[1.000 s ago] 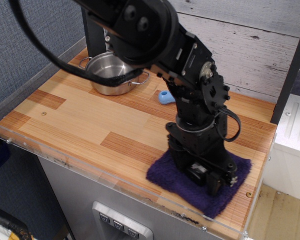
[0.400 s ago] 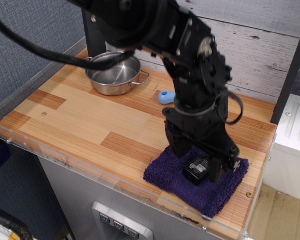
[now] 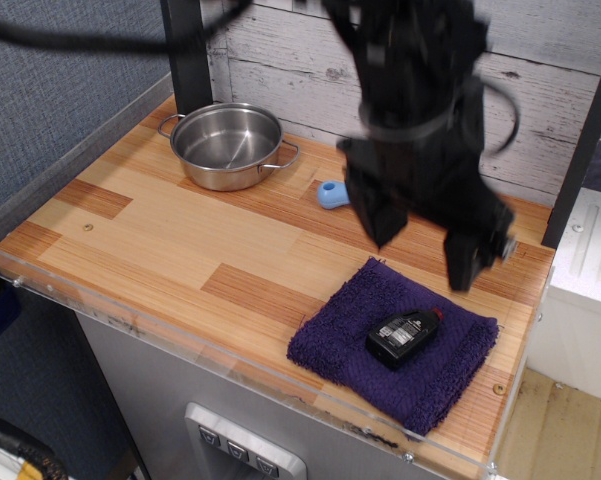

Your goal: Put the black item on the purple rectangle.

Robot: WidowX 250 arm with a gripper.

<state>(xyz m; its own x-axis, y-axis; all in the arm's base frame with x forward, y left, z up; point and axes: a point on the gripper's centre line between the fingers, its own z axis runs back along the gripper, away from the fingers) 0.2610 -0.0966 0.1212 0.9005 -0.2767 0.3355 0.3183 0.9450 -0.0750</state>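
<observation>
Gripper (image 3: 427,258) risen; red-capped black item (image 3: 403,335) flat.

The gripper (image 3: 427,252) is motion-blurred, and the arm above it is cut off by the top edge. A blue object (image 3: 330,194) on the desk (image 3: 160,235) is partly hidden behind it, possibly a scoop handle. The bottle's label (image 3: 401,331) is too small to read.

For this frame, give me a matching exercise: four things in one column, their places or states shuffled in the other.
1 bottle
2 towel
3 pot
4 gripper

A back left of the table
B open, raised above the towel
C lying on the towel
D front right of the table

Pairs: 1-C, 2-D, 3-A, 4-B
</observation>
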